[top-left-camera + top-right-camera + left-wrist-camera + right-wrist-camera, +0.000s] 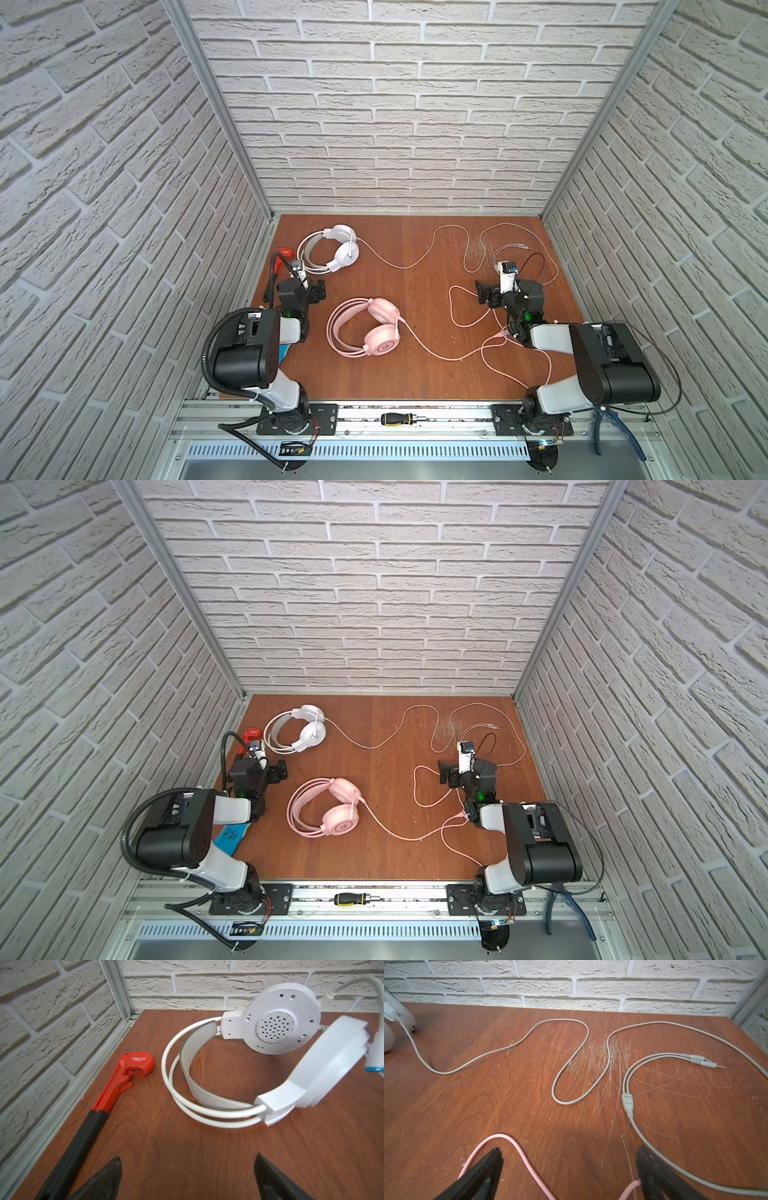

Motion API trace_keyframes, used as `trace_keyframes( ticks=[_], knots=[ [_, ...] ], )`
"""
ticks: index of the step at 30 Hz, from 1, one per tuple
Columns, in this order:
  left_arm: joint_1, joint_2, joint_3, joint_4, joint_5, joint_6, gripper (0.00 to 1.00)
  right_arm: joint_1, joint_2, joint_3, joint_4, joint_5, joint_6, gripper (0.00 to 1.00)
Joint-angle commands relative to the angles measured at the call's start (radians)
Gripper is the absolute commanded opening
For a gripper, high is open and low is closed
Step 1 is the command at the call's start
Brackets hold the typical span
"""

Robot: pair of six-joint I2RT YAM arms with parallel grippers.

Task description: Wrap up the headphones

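Left gripper [188, 1157] spread wide, empty, by left table [415, 382] edge. Ahead: red wrench [137, 1064] marked "DELIXI", white headset [276, 1028] near far-left corner. Right gripper [569, 1149] spread, empty, over pink cable [519, 1150]; white cable [627, 1103] loose beyond. Pink headset [384, 311] mid-table, bare wood around.

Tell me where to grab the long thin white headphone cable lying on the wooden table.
Grip the white cable just behind its small grey-white Y-splitter block, coming straight down with the open right gripper, jaws across the cable. It lies flat on the wooden table, so only the top is free. The thicker block should probably stop slipping.
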Motion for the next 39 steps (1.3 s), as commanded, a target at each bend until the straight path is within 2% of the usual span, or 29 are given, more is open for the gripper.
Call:
trace_keyframes(
  ticks=[1,39],
  knots=[
    [0.009,0.002,0.005,0.049,0.011,0.005,0.98,0.001,0.002,0.018,0.025,-0.006,-0.010,1.00],
    [0.018,0.000,0.004,0.052,0.029,-0.003,0.98,0.001,-0.001,0.016,0.026,-0.003,-0.010,1.00]
  ],
)
